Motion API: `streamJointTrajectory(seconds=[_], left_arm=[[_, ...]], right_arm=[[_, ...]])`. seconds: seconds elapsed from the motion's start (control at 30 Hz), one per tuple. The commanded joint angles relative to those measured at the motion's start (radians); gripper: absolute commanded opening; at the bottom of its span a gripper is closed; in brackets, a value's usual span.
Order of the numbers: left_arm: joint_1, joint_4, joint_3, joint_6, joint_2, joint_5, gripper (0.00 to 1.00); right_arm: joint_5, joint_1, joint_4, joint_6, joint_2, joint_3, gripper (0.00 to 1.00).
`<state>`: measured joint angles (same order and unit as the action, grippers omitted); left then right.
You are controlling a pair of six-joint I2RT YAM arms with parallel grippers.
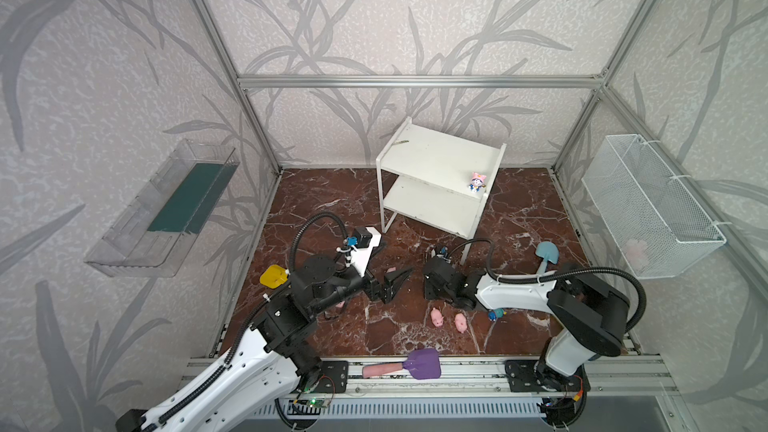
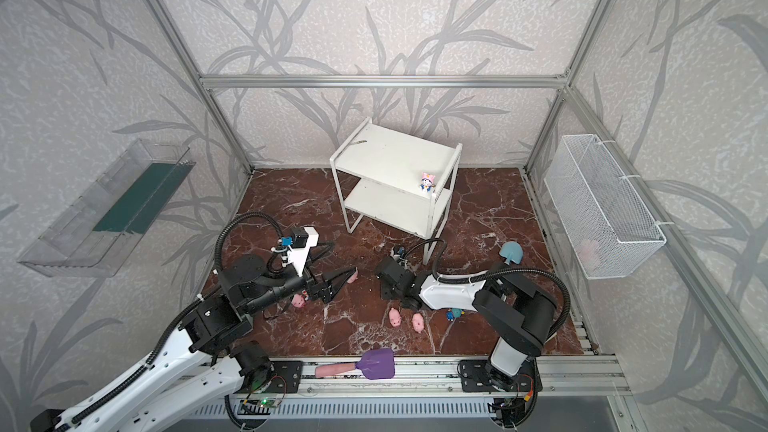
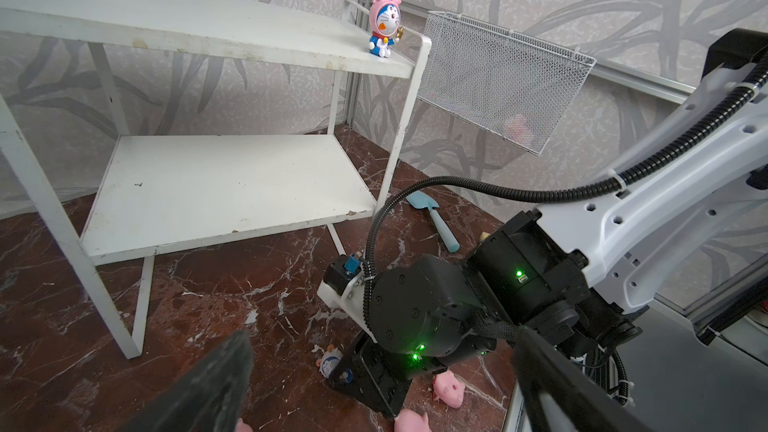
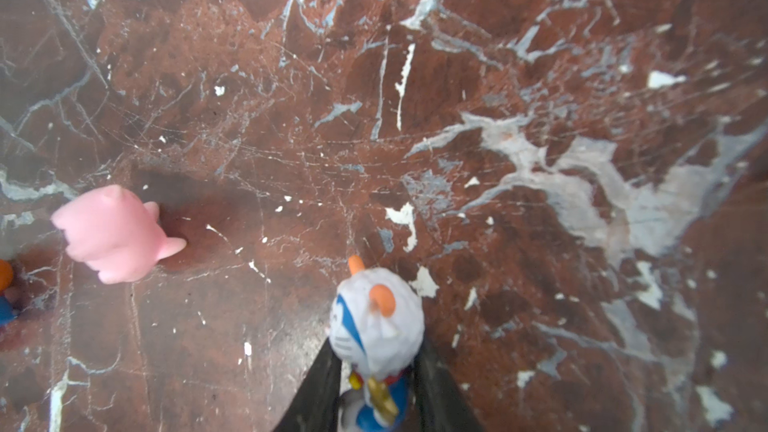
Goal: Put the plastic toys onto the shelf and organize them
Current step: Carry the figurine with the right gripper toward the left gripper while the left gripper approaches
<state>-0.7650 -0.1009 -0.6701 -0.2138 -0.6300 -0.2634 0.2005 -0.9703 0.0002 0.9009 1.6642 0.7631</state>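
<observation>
Right gripper clamped on the white-hatted figurine, down at the floor.
The right gripper [image 4: 376, 351] presses both flanks of the white-hatted figurine [image 4: 374, 317], low over the marble floor [image 4: 540, 76]. In a top view, two pink pigs [image 1: 436, 317] lie at its 5 o'clock. The shelf [image 1: 432, 151] stands at 12 o'clock, with a pink-hatted figurine [image 1: 477, 182] on its top board. The left gripper [image 1: 397, 284], at 9 o'clock, gapes wide and holds nothing.

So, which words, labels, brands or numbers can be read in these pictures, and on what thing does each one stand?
No text can be read anywhere.
Too small to read: the small white mark on the right arm.
Too small to read: any print on the circuit board at the front edge.
No lettering visible: the pink-hatted figurine, the white-hatted figurine, the pink pig, the shelf.
</observation>
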Motion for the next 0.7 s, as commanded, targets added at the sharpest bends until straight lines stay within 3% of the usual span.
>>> streamJointTrajectory(seconds=[0.0, 0.2, 0.37, 0.67], left_arm=[[-0.006, 0.0, 0.007, -0.008, 0.012, 0.001, 0.99], [-0.006, -0.009, 0.006, -0.012, 0.016, 0.002, 0.99], [-0.006, -0.023, 0.014, -0.034, 0.016, 0.0, 0.99], [-0.006, 0.009, 0.11, -0.134, 0.006, -0.022, 0.99]], right_arm=[[-0.03, -0.013, -0.06, 0.0, 0.03, -0.043, 0.29], [-0.038, -0.013, -0.019, -0.021, -0.002, -0.07, 0.24], [-0.078, -0.013, 0.218, -0.11, -0.081, -0.187, 0.22], [-0.14, -0.013, 0.421, -0.257, -0.251, -0.337, 0.2]])
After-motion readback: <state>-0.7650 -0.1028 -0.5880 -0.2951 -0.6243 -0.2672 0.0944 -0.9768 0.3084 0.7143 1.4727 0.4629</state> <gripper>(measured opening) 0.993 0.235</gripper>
